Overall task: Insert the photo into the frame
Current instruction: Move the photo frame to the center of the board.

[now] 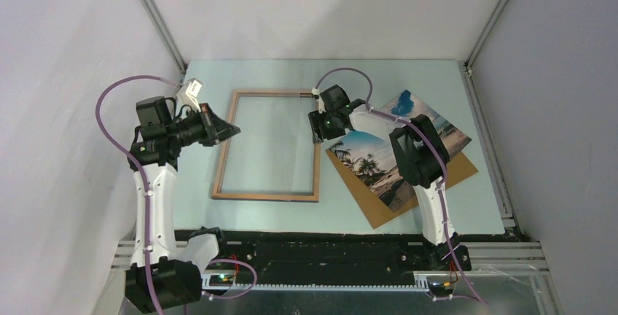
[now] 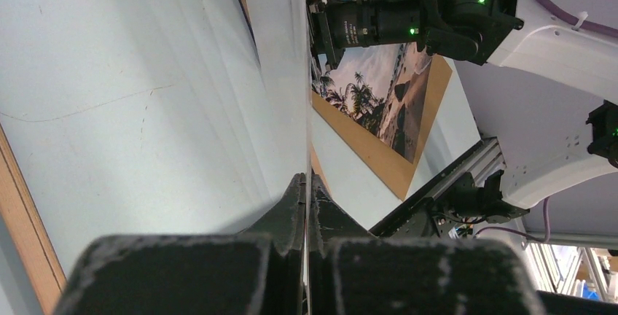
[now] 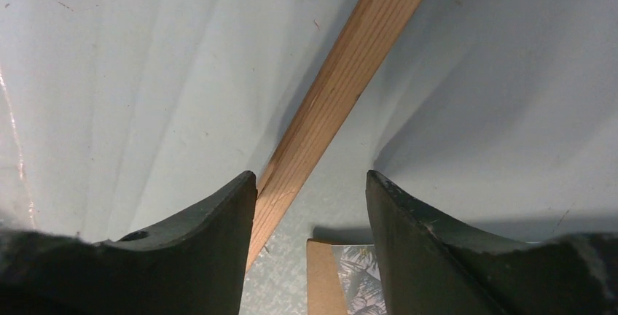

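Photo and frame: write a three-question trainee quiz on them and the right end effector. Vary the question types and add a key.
1. True or false: the photo already lies inside the frame.
2. The photo rests on: A the frame; B a brown board; C a tray.
3. Fill in: the right end effector has its jaws ___, astride the frame's wooden edge.
Key: 1 false; 2 B; 3 open.

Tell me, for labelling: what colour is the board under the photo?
Plain brown; the board shows best in the top external view.
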Controlling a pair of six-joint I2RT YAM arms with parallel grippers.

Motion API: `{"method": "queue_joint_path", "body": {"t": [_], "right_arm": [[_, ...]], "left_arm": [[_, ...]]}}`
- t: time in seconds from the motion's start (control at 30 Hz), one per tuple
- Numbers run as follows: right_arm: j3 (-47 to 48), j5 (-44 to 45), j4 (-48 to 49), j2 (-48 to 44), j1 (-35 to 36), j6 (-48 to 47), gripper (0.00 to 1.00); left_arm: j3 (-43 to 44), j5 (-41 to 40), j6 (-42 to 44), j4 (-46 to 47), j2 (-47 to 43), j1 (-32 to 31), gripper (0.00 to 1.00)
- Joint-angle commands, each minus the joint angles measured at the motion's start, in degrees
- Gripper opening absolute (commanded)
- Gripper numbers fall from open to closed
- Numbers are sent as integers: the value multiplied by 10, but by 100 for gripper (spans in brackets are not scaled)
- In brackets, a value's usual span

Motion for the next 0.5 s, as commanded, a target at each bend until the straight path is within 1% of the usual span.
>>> {"method": "queue_joint_path", "body": {"t": [0.0, 0.1, 0.13, 0.27, 0.47], "right_arm": [[22, 21, -6, 13, 5, -4, 58], [17, 31, -6, 13, 5, -8, 53], [15, 35, -6, 12, 4, -11, 50], [0, 42, -2, -3, 0, -20, 41], [-26, 50, 2, -26, -13, -34, 33]], "left_arm": [[31, 23, 13, 9, -6, 6, 0], [34, 25, 13, 10, -2, 7, 0], [35, 27, 13, 10, 0, 7, 0], [39, 34, 5, 14, 10, 6, 0], [35, 39, -18, 38, 19, 5, 0]]}}
